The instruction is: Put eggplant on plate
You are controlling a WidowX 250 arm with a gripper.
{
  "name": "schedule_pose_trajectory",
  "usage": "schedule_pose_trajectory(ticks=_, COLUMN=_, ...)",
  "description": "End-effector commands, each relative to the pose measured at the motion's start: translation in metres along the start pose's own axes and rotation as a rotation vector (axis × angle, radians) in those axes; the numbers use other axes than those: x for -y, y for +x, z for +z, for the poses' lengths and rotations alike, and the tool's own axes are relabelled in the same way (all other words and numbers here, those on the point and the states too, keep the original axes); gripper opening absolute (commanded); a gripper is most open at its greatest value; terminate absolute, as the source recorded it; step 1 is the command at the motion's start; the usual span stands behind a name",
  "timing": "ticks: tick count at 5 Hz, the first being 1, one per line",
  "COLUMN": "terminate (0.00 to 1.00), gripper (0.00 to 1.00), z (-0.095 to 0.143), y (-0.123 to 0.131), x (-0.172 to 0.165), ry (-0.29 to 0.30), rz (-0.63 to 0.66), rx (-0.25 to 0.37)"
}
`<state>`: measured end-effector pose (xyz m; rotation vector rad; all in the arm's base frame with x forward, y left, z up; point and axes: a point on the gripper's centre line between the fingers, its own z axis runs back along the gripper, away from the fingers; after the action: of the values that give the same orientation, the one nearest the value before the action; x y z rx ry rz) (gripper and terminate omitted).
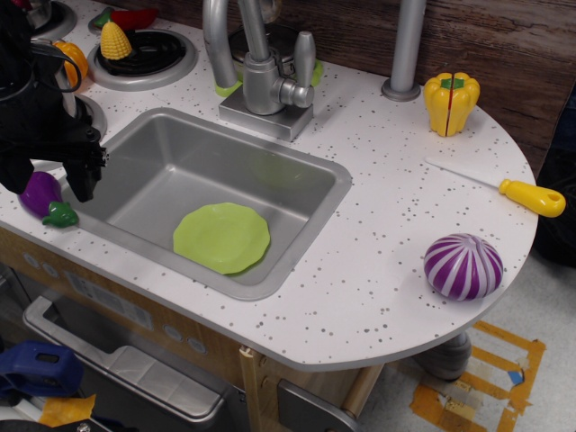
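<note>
The eggplant [40,194] is small, glossy and dark purple, with a green cap pointing toward the front. It lies on the speckled counter just left of the sink. My black gripper [48,183] is right over it. One finger [86,173] stands to its right by the sink's edge, and the other side is partly cut off at the left border. The jaws look spread wider than the eggplant. The lime-green plate [221,237] lies flat on the bottom of the grey sink [297,157], to the right of the eggplant and lower.
A grey faucet [261,72] stands behind the sink. A toy corn [114,40] sits on a burner at the back left. On the right counter are a yellow pepper [451,102], a yellow-handled knife [531,196] and a purple-and-white striped round toy [463,266].
</note>
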<state>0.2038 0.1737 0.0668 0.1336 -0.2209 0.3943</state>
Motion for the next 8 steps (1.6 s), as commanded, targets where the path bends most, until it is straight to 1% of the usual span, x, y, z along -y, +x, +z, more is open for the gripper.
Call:
schedule_pose_trajectory(ticks=1, terminate=0.0, gripper=1.0, z=0.0, y=0.0, x=0.0, ry=0.0, rz=0.0, rx=0.0)
schedule_pose_trajectory(ticks=2, terminate=0.0, gripper=1.0, z=-0.001, y=0.012, x=-0.013, ry=0.018, rz=0.106, rx=-0.017)
schedule_pose_trajectory(ticks=4, terminate=0.0, gripper=1.0, z=-0.006, y=0.031, x=-0.031, ry=0.119, rz=0.25, rx=0.0)
schedule_pose_trajectory(ticks=5, terminate=0.0, gripper=1.0, z=-0.011, y=0.038, x=-0.043, ry=0.122, rz=0.267, rx=0.024)
schedule_pose_trajectory(ticks=6, terminate=0.0, gripper=1.0, z=-0.016, y=0.044, x=-0.058, ry=0.094, rz=0.285, rx=0.02)
schedule_pose_trajectory(ticks=8, terminate=0.0, gripper=1.0, z=-0.034, y=0.049, x=-0.079, ry=0.053, rz=0.253, rx=0.029)
